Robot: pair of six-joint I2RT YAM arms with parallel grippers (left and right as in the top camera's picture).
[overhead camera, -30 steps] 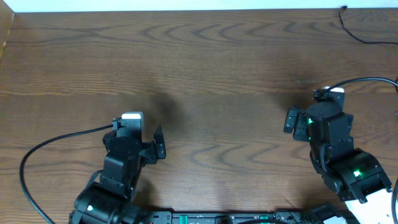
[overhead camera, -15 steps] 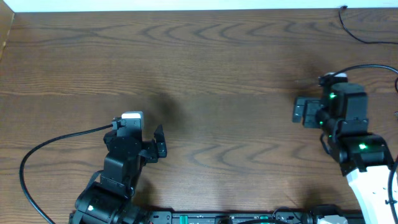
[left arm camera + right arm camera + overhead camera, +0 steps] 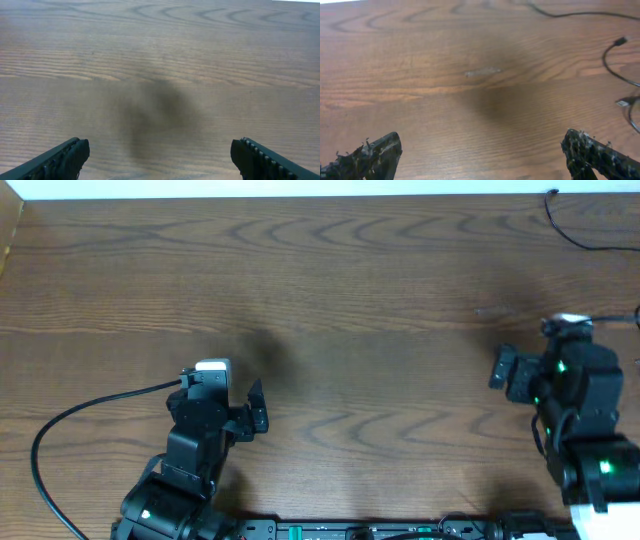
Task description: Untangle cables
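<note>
The right gripper (image 3: 480,144) hangs with its jaws spread wide and empty above the brown wood-grain table (image 3: 420,75). The left gripper (image 3: 160,149) is spread and empty too. The thin black cables (image 3: 605,59) lie loose near the table's far right corner. They look light, limp and slippery, so a pinch just behind a small plug (image 3: 620,41) seems surest.

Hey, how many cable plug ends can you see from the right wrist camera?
2. The upper plug end lies near the right edge; the lower plug end lies below it at that edge. Others may be out of frame.
</note>
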